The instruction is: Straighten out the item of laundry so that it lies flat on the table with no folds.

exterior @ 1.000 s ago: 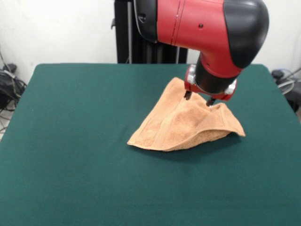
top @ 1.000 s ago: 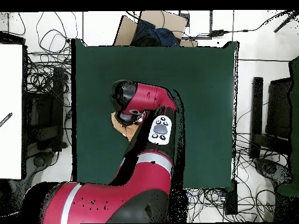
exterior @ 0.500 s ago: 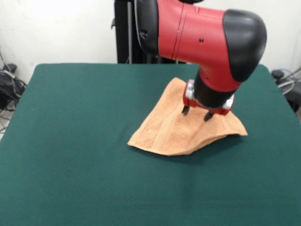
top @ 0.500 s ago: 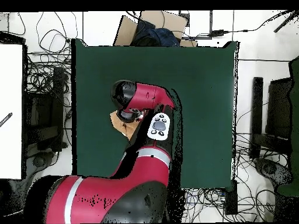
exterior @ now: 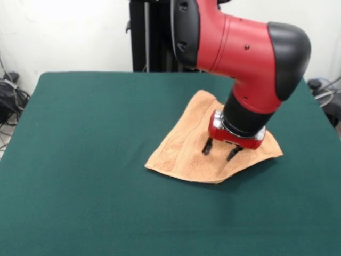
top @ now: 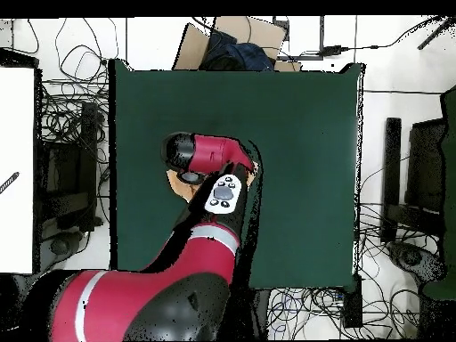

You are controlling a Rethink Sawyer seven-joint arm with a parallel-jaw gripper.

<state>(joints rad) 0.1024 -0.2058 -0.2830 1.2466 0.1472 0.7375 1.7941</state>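
Note:
The item of laundry (exterior: 184,146) is a peach-orange towel lying right of centre on the table (exterior: 80,133), still with a fold along its near right edge. My gripper (exterior: 218,153) hovers over the towel's near right part. Its two black fingers (exterior: 205,148) point down, open, with nothing between them and their tips just above the cloth. In the overhead view the arm covers the gripper and most of the towel; only a small peach corner (top: 173,184) shows on the table (top: 303,134).
A cardboard box (top: 223,40) sits past one table edge in the overhead view. Tangled cables (top: 67,125) lie on the floor around the table. A white panel (top: 18,169) stands at the overhead view's left.
The gripper has let go of the towel's raised peak and moved toward the near edge and lower. The towel has sunk flatter onto the table.

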